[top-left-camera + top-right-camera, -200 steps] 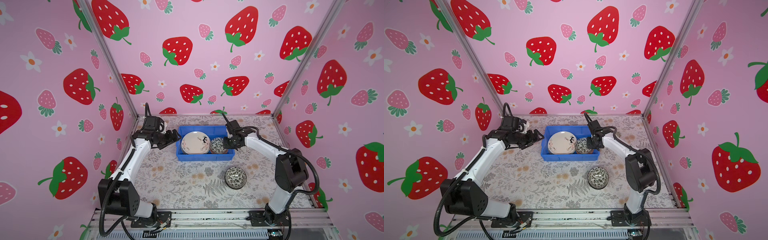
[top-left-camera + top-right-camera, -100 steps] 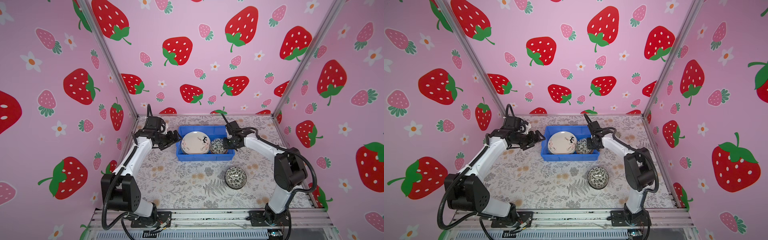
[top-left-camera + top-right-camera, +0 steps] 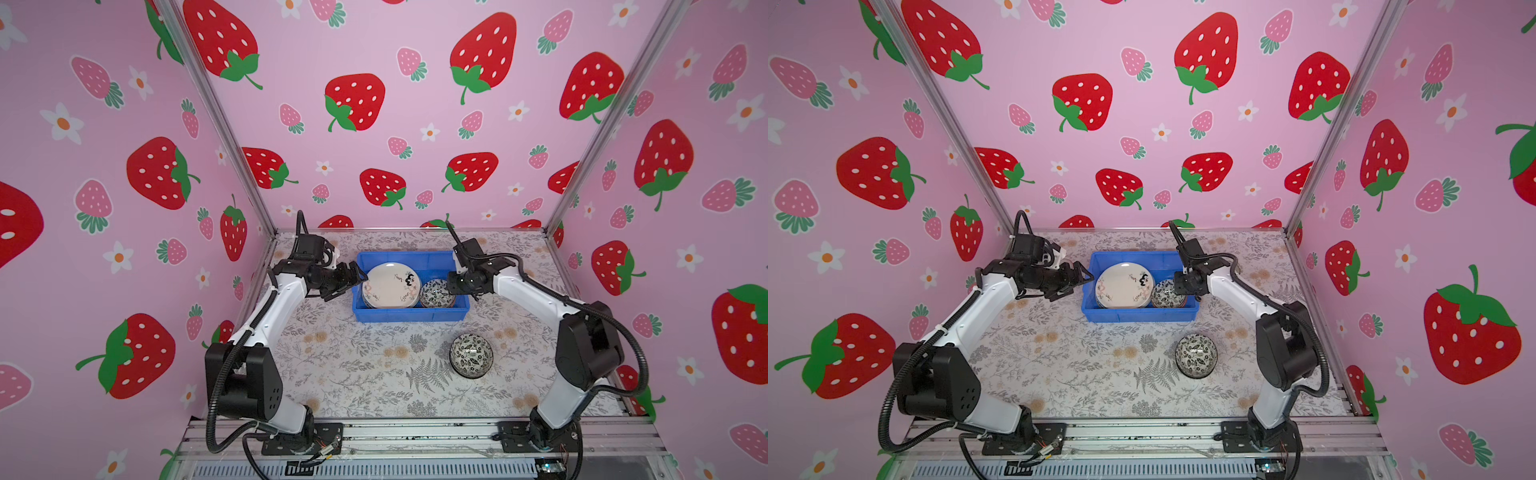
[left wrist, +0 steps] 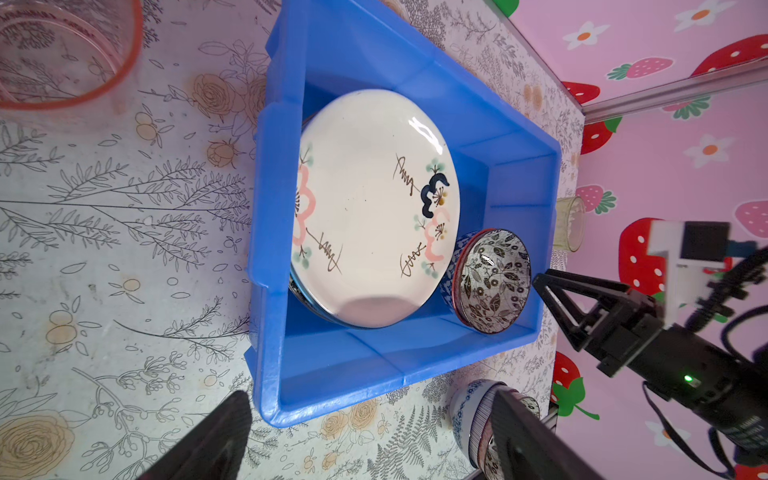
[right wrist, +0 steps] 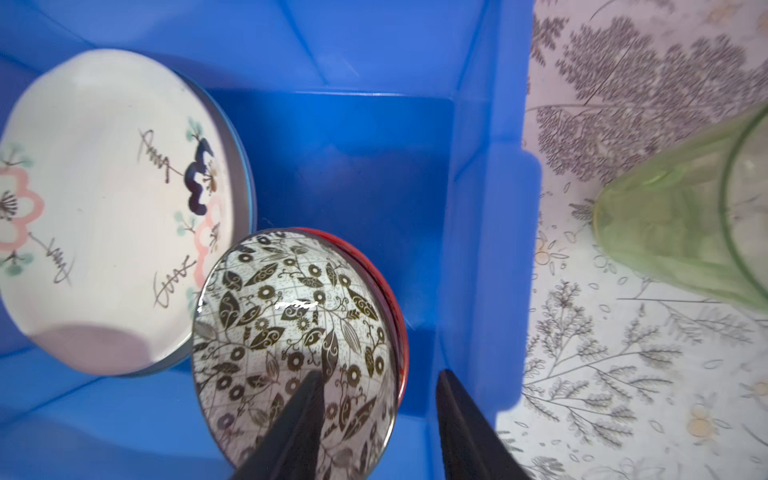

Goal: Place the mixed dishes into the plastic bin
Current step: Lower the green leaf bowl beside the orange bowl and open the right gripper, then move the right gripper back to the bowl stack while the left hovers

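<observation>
The blue plastic bin [image 3: 409, 316] [image 3: 1138, 316] stands at the back middle of the table. In it a cream floral plate [image 3: 388, 284] [image 4: 370, 199] leans tilted, and a black-white bowl [image 3: 433, 293] [image 5: 291, 316] with a red outside lies tipped beside it. My right gripper [image 3: 451, 286] [image 5: 379, 374] is open astride that bowl's rim, one finger over its inside, the other clear of it. My left gripper [image 3: 360, 277] [image 4: 370, 399] hangs wide open and empty at the bin's left rim. Another black-white bowl [image 3: 471, 355] [image 3: 1196, 355] sits on the table.
A pink glass cup [image 4: 62, 50] stands on the floral tablecloth left of the bin. A green glass cup [image 5: 681, 216] [image 4: 569, 224] stands just past the bin's right end. Pink strawberry walls close in the back and both sides.
My right gripper's jaws have spread apart off the bowl's rim, and the bowl stays in the bin. My left gripper has sunk slightly at the bin's left rim.
</observation>
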